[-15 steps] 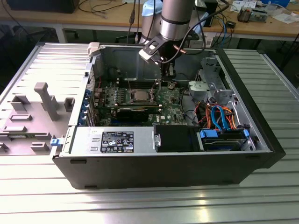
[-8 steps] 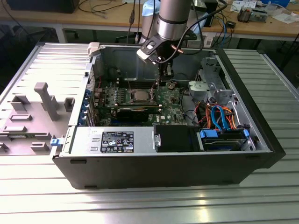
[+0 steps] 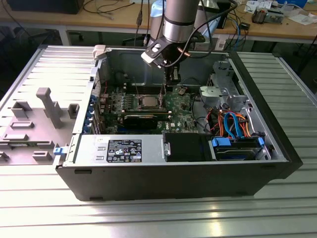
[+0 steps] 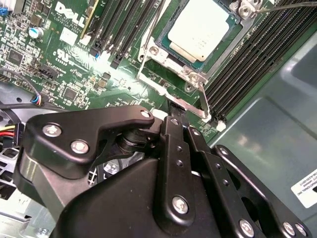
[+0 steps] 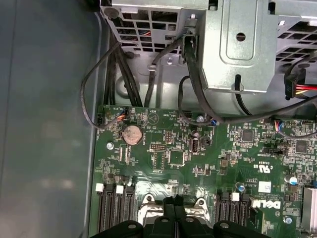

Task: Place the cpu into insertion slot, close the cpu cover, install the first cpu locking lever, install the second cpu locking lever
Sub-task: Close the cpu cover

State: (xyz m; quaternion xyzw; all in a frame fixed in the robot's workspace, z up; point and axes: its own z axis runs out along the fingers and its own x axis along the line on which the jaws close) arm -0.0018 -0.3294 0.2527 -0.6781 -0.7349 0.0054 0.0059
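The cpu (image 4: 202, 27), a dull silver square, lies in the insertion slot on the green motherboard (image 4: 74, 64); the slot itself is hidden beneath it. The cpu cover (image 4: 166, 82), a silvery frame, is still raised at an angle beside the chip. My gripper (image 4: 177, 111) is shut, its black fingertips together and touching the small tab at the cover's edge. In the first wrist view the gripper (image 5: 174, 199) has its fingers closed over the socket's metal frame. In the exterior view the gripper (image 3: 171, 84) hangs just beside the cpu (image 3: 147, 102). A thin wire lever (image 4: 290, 6) runs past the cover's far corner.
Black memory slots (image 4: 247, 64) flank the socket on both sides. A grey drive cage (image 5: 237, 44) with black cables stands beyond the board. The case's walls (image 3: 163, 173) ring the work area, with a power supply (image 3: 124, 148) and drives (image 3: 237, 146) along the near side.
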